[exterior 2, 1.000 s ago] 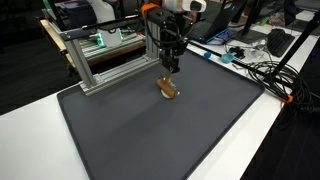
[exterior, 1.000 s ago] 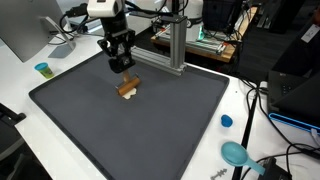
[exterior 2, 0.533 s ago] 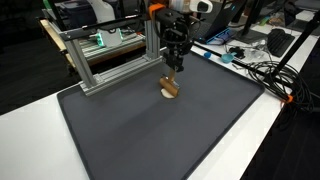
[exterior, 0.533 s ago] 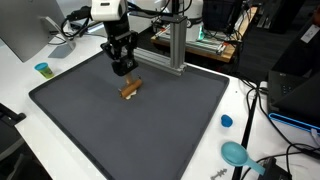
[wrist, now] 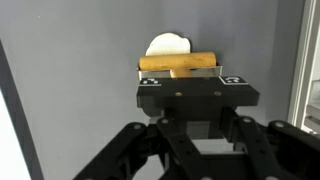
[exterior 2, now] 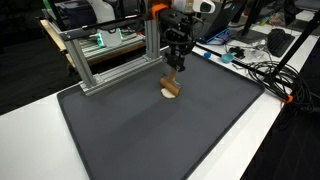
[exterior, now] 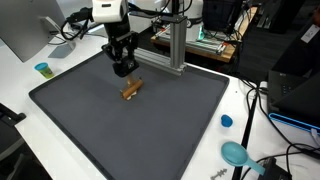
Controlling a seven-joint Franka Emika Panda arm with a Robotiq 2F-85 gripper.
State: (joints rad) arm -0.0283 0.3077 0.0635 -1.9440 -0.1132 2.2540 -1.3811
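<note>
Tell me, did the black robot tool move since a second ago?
Yes, slightly. In an exterior view the black tool has slid sideways, away from the silver metal frame's upright post, near the brown wooden piece.

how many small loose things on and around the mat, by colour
brown: 1, stick
cream: 1, piece against the stick
teal: 2, cup and round thing
blue: 1, cap
total: 5
</note>
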